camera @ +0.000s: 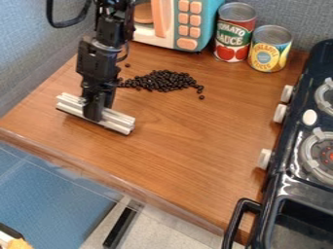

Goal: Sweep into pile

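Note:
My black gripper (95,108) hangs down at the left of the wooden counter, shut on a pale grey sweeping bar (118,121) with a dark lower edge. The bar lies low over the counter, slanting from upper left to lower right. Behind it and to the right, dark beans (162,81) form an elongated heap in front of the toy microwave. A few loose beans lie at the heap's right end, and one is off to its upper left. Part of the heap's left end is close to the arm.
A toy microwave (187,24), a tomato sauce can (234,33) and a yellow-labelled can (269,48) stand along the back. The black toy stove (276,163) borders the right side. The counter's front edge (117,181) runs diagonally below the bar.

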`<state>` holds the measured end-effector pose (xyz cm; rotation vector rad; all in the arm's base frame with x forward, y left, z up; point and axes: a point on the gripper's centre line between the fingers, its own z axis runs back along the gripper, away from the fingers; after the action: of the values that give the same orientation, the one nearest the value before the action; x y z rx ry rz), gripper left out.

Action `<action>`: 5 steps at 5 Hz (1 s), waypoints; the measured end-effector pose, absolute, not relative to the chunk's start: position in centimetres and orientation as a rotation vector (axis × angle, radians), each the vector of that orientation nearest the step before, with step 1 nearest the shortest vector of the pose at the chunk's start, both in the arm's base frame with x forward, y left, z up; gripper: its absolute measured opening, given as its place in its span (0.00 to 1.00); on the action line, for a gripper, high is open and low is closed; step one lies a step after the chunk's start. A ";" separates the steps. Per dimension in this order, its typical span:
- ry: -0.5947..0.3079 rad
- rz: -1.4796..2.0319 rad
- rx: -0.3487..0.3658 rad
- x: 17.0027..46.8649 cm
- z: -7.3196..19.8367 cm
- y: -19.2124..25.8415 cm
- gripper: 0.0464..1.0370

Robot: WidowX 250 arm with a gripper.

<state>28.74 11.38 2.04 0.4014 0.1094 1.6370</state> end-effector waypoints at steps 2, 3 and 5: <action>0.203 1.502 0.245 26.4 1.7 14.2 0.33; 0.200 1.499 0.185 26.5 1.7 14.8 0.33; 0.154 1.499 0.107 29.1 2.1 15.3 0.33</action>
<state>29.07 15.29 2.06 0.1073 0.1536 1.4994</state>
